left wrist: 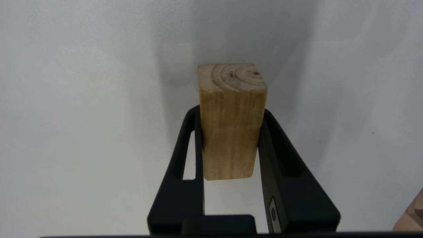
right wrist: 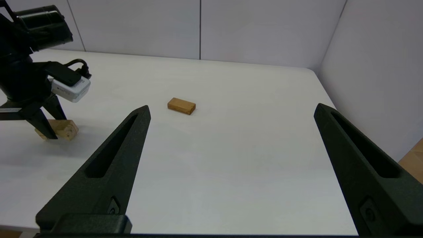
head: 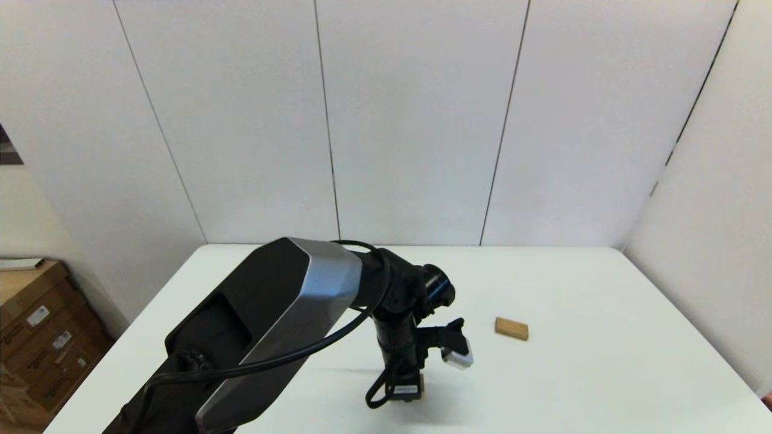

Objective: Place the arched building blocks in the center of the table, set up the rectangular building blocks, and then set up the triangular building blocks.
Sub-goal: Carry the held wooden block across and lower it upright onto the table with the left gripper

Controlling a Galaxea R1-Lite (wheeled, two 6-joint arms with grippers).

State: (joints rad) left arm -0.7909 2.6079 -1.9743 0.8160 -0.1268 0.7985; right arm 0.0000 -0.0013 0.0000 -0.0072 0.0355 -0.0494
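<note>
Arched building blocks (left wrist: 231,122) are clamped between the left gripper (left wrist: 229,138) fingers on the table (head: 603,374). Rectangular building blocks (head: 511,328) lie well apart. The right gripper (right wrist: 231,172) is held wide open.

no text, brand or number can be read anywhere. the cardboard boxes (head: 42,343) stacked well off to the left of the left gripper (head: 405,395), beyond the surface's edge, carry small white stickers, but their print is too small to make out. a pale label strip on the left arm just above that gripper shows only an unreadable smear. one finger (left wrist: 290,185) of the left gripper bears a small white-outlined mark near its base, with no legible characters. the wooden blocks show bare grain only, no print.
</note>
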